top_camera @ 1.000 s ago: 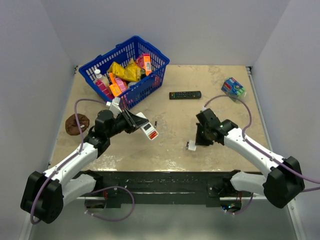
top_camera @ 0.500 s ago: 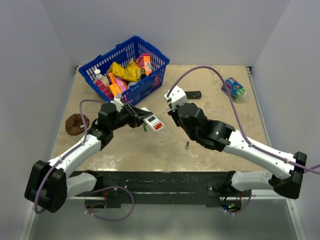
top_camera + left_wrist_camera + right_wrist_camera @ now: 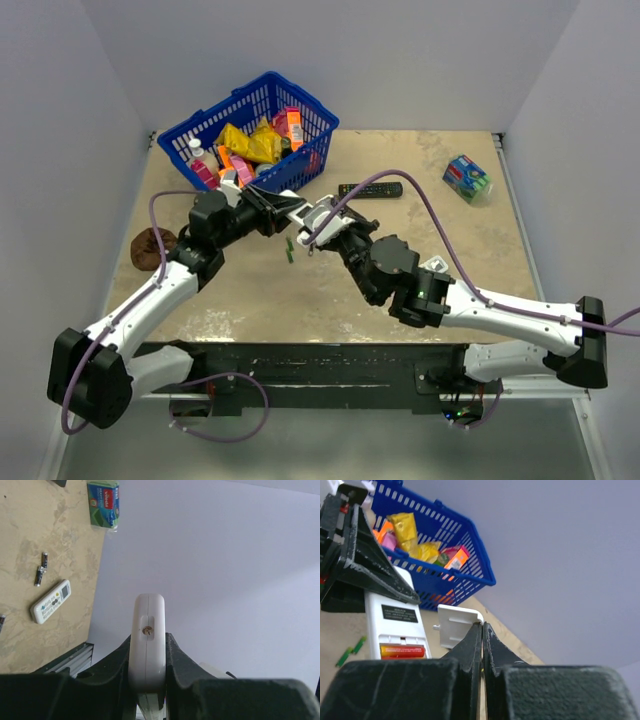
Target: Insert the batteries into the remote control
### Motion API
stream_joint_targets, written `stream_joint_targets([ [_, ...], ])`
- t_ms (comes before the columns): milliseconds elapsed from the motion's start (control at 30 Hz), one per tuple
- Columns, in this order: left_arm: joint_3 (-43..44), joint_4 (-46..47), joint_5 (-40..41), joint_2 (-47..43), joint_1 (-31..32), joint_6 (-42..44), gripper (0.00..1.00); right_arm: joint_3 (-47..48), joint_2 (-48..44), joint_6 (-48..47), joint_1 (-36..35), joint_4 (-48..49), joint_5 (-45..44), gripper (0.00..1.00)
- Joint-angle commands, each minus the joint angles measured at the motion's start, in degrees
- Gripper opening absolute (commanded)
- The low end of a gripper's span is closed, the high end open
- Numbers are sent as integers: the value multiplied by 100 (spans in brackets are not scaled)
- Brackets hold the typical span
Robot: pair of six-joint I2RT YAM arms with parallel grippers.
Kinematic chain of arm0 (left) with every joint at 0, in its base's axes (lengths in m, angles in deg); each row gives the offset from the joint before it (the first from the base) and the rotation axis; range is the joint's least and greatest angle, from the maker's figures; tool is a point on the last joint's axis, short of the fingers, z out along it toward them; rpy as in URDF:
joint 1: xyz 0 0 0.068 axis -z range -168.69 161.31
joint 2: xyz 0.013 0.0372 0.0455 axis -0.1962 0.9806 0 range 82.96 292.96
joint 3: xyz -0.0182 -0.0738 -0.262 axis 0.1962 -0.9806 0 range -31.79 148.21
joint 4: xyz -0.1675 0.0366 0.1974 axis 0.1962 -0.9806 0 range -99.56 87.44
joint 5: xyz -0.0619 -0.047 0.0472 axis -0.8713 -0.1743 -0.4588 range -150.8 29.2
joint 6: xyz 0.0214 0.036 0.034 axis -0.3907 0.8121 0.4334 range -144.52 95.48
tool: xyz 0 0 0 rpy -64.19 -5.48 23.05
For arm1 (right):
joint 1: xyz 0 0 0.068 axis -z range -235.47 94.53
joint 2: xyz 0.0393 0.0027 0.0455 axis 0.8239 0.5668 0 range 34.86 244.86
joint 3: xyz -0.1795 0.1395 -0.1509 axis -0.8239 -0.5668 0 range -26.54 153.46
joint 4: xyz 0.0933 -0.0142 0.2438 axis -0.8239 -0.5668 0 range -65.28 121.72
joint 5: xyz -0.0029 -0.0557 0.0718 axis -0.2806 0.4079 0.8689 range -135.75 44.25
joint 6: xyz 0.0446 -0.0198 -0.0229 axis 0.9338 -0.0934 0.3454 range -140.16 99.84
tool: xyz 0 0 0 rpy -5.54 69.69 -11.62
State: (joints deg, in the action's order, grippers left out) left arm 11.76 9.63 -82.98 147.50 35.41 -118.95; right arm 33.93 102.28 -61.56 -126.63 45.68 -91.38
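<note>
My left gripper is shut on the small white remote control and holds it above the table; its end shows between the jaws in the left wrist view. The remote's back faces the right wrist camera, with a red-orange battery in the open compartment. My right gripper is shut on the white battery cover, right beside the remote. Two green batteries lie on the table below. Two dark batteries lie farther right.
A blue basket of packets stands at the back left. A long black remote lies behind my grippers. A white remote with grey buttons and a green sponge pack are on the right. A brown lump lies at the left.
My right arm swung from the table's right side across to the remote, carrying the white cover. My left gripper moved the remote back and a little right.
</note>
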Motion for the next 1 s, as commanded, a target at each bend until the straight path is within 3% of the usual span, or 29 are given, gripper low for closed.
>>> stream_joint_targets([
  [0, 268, 12, 108, -230, 95, -295, 0, -245, -211, -823, -47, 1276, 27, 0],
  [400, 365, 117, 292, -380, 306, -471, 0, -922, -519, -1510, -83, 1909, 1134, 0],
  [967, 602, 91, 547, -494, 526, -436, 0, -1415, -572, -2283, -83, 2586, 1214, 0],
])
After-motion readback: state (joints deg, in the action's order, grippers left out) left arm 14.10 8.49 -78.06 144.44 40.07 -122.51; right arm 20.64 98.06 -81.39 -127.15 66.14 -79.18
